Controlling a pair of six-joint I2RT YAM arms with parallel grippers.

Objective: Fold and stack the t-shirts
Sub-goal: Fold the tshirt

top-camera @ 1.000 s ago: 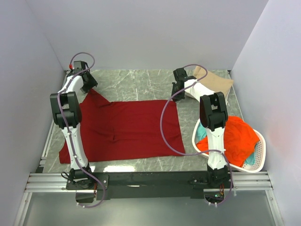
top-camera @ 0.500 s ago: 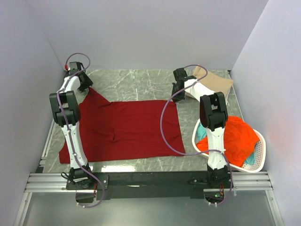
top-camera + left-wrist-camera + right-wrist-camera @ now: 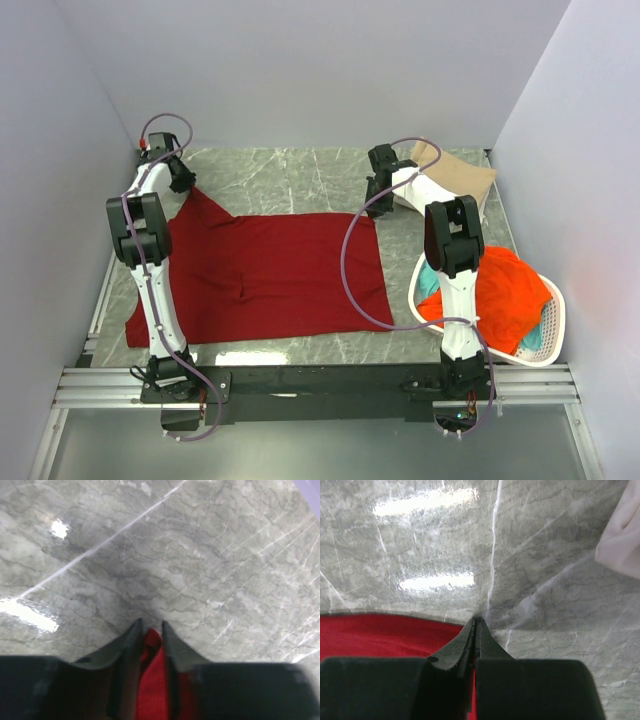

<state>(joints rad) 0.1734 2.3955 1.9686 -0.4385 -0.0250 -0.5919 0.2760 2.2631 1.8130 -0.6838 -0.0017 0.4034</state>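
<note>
Left fingers (image 3: 129,647) pinching one dark red t-shirt (image 3: 280,270), right fingers (image 3: 461,650) closed at its edge; one tan t-shirt (image 3: 460,178)

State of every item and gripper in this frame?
Dark red cloth t-shirt: spread flat, far corners pinched.
Left gripper: shut on its far left corner.
Right gripper: shut on its far right corner.
Tan cloth t-shirt: folded.
White oval laundry basket: upright, filled.
Bright orange-red t-shirt: crumpled in basket.
Teal t-shirt: crumpled, mostly covered.
</note>
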